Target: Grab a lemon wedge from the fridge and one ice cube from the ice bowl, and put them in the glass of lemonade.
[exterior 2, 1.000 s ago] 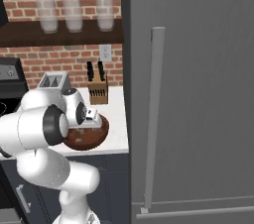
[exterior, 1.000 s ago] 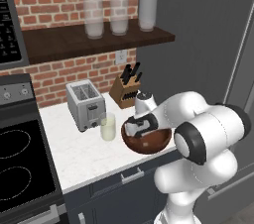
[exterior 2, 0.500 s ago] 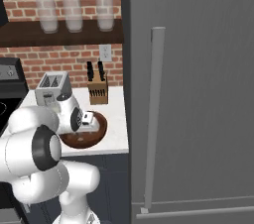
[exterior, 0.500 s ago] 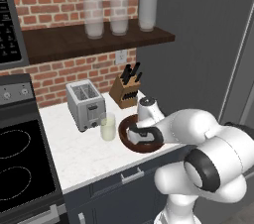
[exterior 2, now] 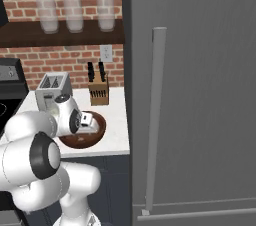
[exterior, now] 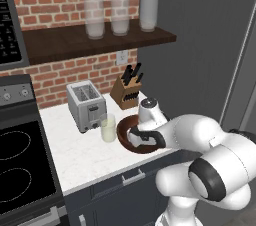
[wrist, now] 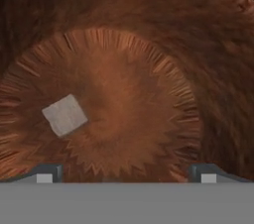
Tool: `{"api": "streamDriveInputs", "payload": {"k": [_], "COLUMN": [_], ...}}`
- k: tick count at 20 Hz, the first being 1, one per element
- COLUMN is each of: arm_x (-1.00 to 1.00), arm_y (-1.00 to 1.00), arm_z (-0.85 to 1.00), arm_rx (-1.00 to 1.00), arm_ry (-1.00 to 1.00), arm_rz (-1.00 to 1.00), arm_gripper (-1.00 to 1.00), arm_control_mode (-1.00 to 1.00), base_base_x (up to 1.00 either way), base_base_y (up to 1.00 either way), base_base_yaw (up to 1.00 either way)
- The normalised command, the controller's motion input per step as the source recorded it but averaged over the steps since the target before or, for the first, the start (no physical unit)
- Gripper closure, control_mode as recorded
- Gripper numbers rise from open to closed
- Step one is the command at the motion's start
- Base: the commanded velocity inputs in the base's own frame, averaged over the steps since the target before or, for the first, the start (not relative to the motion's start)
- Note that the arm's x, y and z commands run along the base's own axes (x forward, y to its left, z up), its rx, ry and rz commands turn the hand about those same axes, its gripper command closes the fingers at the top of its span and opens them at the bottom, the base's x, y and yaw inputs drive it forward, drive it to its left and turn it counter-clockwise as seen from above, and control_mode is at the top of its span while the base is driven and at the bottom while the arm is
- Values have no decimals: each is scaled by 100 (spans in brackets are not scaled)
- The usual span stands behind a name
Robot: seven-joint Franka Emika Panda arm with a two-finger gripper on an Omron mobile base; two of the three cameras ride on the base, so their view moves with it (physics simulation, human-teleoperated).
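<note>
1. Whitish and translucent, the ice cube lies on the floor of the ice bowl, left of the bowl's centre in the hand view.
2. The ice bowl is wide, round, reddish-brown wood, and it sits on the white desk near the front edge.
3. The end effector hangs inside the bowl with its two fingertips spread far apart, clamped on nothing; the cube lies just above the left fingertip in the hand view, apart from it.
4. The glass of lemonade, a short clear tumbler of pale liquid, stands just left of the bowl in the left base view.
5. A silver toaster stands behind the glass, and a wooden knife block stands behind the bowl, against the brick wall.
6. The fridge, tall and dark grey, stands right of the desk with its door closed and a long silver handle.
</note>
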Motion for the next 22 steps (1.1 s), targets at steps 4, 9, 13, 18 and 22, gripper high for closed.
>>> {"api": "streamDriveInputs", "payload": {"k": [4, 9, 13, 18, 22], "arm_x": [0, 2, 19, 4, 0], "arm_y": [14, 13, 0, 0, 0], "arm_z": [24, 3, -3, -10, -11], "arm_rx": [0, 0, 0, 0, 0], "arm_ry": [2, 1, 0, 0, 0], "arm_rz": [0, 0, 0, 0, 0], "arm_gripper": [-100, -100, -100, -100, -100], "arm_control_mode": [-100, -100, -100, -100, -100], "base_base_x": [0, 0, 0, 0, 0], "base_base_y": [0, 0, 0, 0, 0], "base_base_yaw": [0, 0, 0, 0, 0]}}
